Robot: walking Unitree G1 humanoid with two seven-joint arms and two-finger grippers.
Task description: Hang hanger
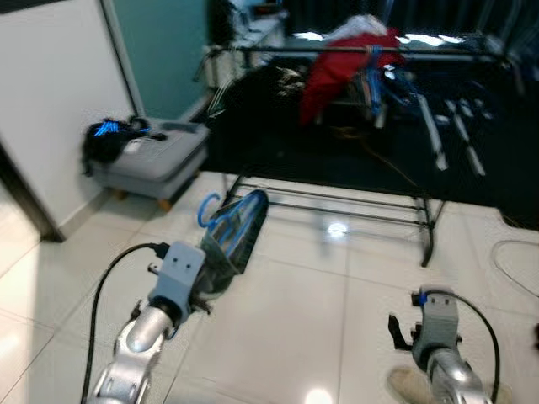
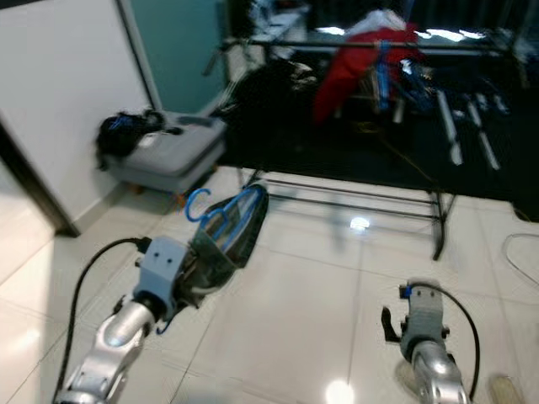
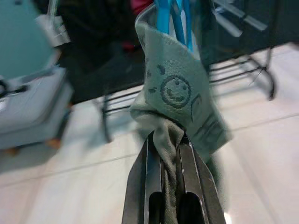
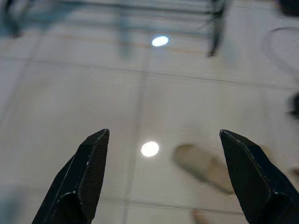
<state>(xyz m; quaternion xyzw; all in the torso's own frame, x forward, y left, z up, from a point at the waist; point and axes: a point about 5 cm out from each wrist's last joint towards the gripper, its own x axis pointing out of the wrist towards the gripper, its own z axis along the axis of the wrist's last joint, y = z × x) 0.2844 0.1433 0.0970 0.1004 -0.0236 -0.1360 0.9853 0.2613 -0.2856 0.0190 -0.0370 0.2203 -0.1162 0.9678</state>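
Floor tiles (image 1: pixel 295 320), pale and glossy, lie nearest under both arms. The right tool (image 4: pixel 166 175) hangs low over them with its two black fingers spread wide and nothing between them; its wrist view adds a tan slipper-like shape (image 4: pixel 203 165) on the tile, too blurred to name surely. The left tool (image 3: pixel 169 154) is raised and clamped on a grey-green cloth (image 3: pixel 180 100). The left wrist view shows what the head views blur: a smiley face printed on that cloth, and the fingers pinching a bunched fold. The cloth hangs on a blue hanger (image 1: pixel 221 215), whose hook curls up just beyond the left tool, short of the rack. Farther on stands a black clothes rack (image 1: pixel 337 198), its low bars crossing the tiles and its top rail running in front of a red garment (image 1: pixel 337 67). To the left, against the white wall, sits a grey ottoman (image 1: pixel 156 160) with a black bag (image 1: pixel 109 139) on it.
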